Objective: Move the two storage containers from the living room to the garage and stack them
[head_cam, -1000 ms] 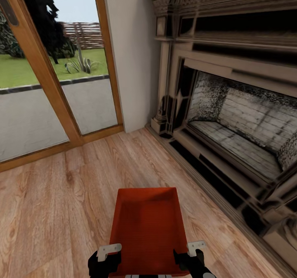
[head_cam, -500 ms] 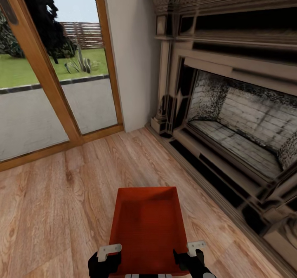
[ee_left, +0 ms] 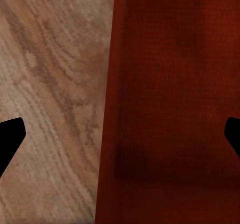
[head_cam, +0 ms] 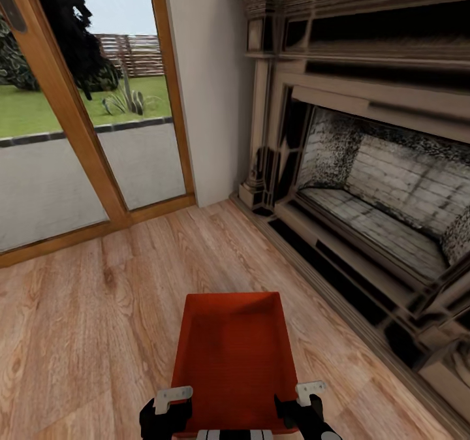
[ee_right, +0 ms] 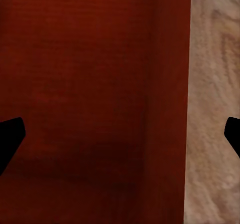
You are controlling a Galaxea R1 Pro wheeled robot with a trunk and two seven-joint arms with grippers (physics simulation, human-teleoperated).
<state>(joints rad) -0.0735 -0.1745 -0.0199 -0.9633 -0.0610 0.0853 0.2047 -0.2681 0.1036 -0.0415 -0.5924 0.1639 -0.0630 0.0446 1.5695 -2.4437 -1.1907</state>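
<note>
One orange-red storage container (head_cam: pixel 232 355) rests on the light wood-plank flooring (head_cam: pixel 78 335) of the living room, low in the middle of the head view. My left gripper (head_cam: pixel 168 406) sits at its near left corner and my right gripper (head_cam: pixel 307 401) at its near right corner. In the left wrist view the left gripper (ee_left: pixel 120 134) is open and straddles the container's side wall (ee_left: pixel 112 109). In the right wrist view the right gripper (ee_right: pixel 120 134) is open the same way over the other side wall (ee_right: pixel 170 109). Neither pinches the wall.
A brick-lined stone fireplace (head_cam: pixel 378 185) with a raised hearth edge (head_cam: pixel 339 296) runs along the right. Wood-framed glass doors (head_cam: pixel 78 133) stand at the back left, with a white wall section (head_cam: pixel 209 87) between. Open plank floor lies left of and beyond the container.
The whole head picture has shifted up a little, so the camera has moved. Both grippers keep their places at the container's near corners and stay open.
</note>
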